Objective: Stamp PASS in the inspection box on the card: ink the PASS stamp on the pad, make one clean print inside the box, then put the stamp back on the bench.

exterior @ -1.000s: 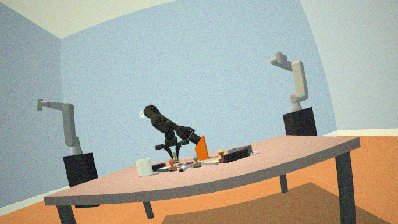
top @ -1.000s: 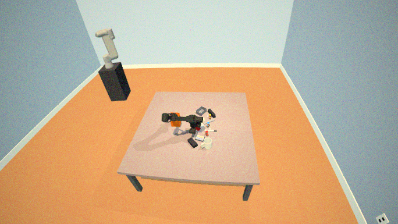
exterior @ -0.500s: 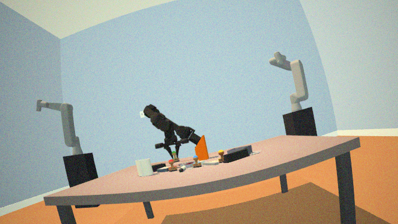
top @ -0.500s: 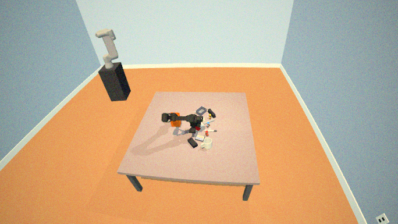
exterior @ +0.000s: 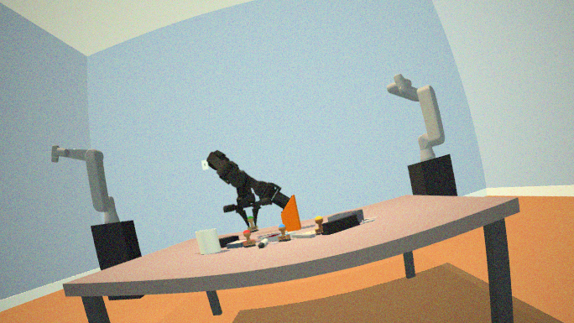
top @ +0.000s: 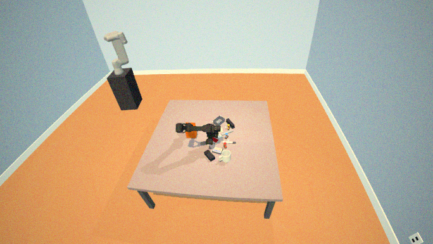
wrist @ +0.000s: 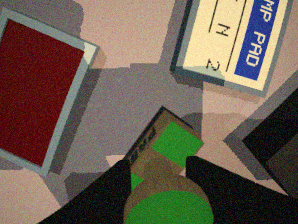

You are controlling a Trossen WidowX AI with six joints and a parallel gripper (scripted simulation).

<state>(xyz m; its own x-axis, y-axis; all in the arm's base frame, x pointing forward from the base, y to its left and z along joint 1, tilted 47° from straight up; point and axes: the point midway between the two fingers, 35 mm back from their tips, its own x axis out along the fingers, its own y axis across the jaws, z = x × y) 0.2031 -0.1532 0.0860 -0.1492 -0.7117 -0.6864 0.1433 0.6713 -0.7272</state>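
My gripper [wrist: 157,168] [exterior: 252,225] is shut on the green-topped PASS stamp [wrist: 177,142] [exterior: 251,219]. The stamp's wooden base with dark lettering points away from the fingers, turned at an angle in the wrist view; any gap under it is hard to judge. The open red ink pad [wrist: 37,92] [top: 214,139] lies left of the stamp in the wrist view. The lid marked STAMP PAD [wrist: 227,47] [top: 218,150] lies at the upper right there. The card and its inspection box cannot be made out clearly; the arm hides part of that area.
A white mug [top: 226,156] [exterior: 208,241] and a black block [top: 209,155] stand near the lid. A red-topped stamp [exterior: 248,239], a blue-topped stamp [exterior: 282,233], a yellow-topped stamp [exterior: 319,225] and a marker [exterior: 263,242] are nearby. A grey tray [top: 215,121] and an orange wedge [exterior: 291,216] are also present.
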